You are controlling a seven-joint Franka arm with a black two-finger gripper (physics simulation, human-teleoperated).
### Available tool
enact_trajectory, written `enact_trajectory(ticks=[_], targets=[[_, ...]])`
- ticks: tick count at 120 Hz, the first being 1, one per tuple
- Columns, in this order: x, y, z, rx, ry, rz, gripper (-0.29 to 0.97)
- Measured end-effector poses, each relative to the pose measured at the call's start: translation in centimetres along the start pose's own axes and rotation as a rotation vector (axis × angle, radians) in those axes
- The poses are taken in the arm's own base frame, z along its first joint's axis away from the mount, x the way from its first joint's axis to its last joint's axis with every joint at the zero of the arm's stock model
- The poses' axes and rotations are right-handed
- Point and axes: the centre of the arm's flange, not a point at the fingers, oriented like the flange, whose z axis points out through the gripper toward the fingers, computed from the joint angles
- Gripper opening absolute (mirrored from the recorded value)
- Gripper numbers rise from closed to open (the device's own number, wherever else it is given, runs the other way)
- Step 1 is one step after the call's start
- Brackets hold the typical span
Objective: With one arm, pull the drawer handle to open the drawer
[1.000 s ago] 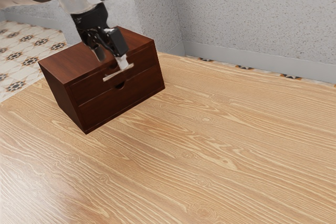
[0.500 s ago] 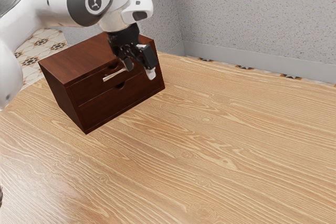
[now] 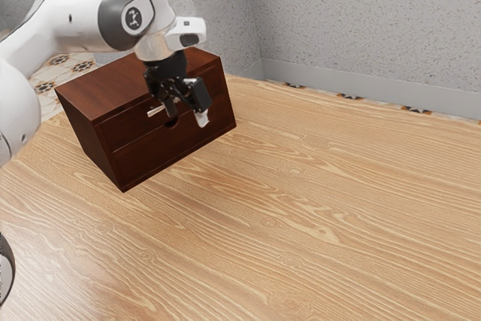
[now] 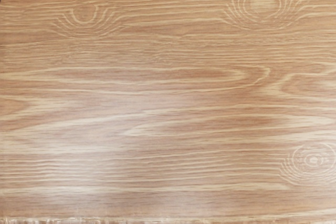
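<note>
A dark brown wooden cabinet [image 3: 98, 89] with two drawers stands on the light wood surface at the exterior view's left. The upper drawer [image 3: 128, 124] sits flush with the cabinet front. Its thin silver handle [image 3: 155, 111] shows only at one end, since my hand covers the remainder. My gripper [image 3: 186, 115] hangs open right in front of the drawer face at the handle's end nearer the exterior view's right. One fingertip [image 3: 201, 119] with a white pad sticks out past the handle. I cannot tell whether either finger touches the handle. The wrist view shows the light wood surface [image 4: 168, 98].
The light wood surface [image 3: 316, 208] stretches wide to the exterior view's right and front. A grey speckled wall [image 3: 361, 13] with a skirting board runs along the back. Patterned tiles [image 3: 52, 65] lie behind the cabinet at the left.
My hand swung from over the handle toward the exterior view's right, then came back left and lower in front of the upper drawer. The cabinet and drawer have not moved.
</note>
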Motion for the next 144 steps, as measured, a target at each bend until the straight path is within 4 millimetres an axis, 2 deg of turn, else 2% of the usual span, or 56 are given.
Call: enact_trajectory(ticks=[8,24,37,54,65,79,110,144], targets=[[-0.2,-0.9,0.0,0.002,-0.004,-0.009,0.68],[1.1,0.6,0.2,0.032,0.035,0.043,0.68],[1.7,0.0,0.8,0.047,0.053,0.052,0.68],[2.1,-0.3,0.5,0.064,0.090,0.085,0.68],[2.3,0.2,0.3,0.074,0.108,0.117,0.68],[2.2,-0.4,0.1,0.074,0.121,0.116,0.68],[2.7,-1.1,1.7,0.071,0.111,0.145,0.68],[3.3,-1.9,2.7,0.176,0.085,0.190,0.68]])
